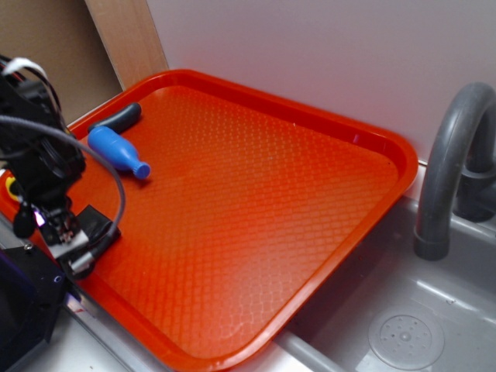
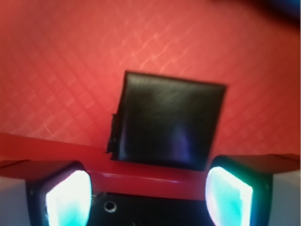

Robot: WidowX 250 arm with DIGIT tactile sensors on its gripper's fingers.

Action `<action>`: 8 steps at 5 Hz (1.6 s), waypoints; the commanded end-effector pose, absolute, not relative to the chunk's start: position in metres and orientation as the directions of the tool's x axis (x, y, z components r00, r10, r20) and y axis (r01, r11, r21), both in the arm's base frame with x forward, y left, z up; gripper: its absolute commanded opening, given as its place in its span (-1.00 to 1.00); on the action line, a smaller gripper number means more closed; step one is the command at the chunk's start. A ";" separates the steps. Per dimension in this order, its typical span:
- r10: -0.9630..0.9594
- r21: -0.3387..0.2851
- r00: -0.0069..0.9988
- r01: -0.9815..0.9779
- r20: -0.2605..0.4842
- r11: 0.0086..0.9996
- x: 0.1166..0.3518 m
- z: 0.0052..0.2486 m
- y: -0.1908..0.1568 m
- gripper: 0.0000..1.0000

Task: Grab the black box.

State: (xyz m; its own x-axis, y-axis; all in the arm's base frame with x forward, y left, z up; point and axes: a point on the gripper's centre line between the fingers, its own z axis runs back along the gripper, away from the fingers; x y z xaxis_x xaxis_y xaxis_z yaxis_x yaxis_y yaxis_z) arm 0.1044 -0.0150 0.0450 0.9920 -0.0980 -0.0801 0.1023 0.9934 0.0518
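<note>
- Matte-black flat rectangular box [image 2: 169, 121] lies on the red plastic tray [image 1: 310, 232], not yet grabbed.
- End effector [image 2: 148, 195] hovers above it, fingers spread wide; descent and closing remain.

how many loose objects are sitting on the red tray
4: the black box at the tray's left edge under the gripper, the blue toy bottle near the far-left corner, a dark grey handle piece right behind it, and a yellow toy at the tray's left corner, partly hidden by the arm. The arm may hide more.
</note>
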 end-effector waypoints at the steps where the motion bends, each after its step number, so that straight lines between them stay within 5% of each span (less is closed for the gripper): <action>1: -0.066 0.142 0.991 0.082 -0.116 0.986 0.112 0.034 -0.004 1.00; 3: 0.014 0.200 0.995 0.007 -0.103 0.980 0.141 0.030 0.011 1.00; 5: 0.057 0.174 0.998 -0.052 -0.022 0.983 0.167 0.052 0.023 1.00; 6: 0.061 0.132 0.998 -0.061 0.007 0.989 0.165 0.059 0.024 -1.00; 8: -0.007 0.090 0.999 0.002 0.050 0.996 0.161 0.075 0.028 -1.00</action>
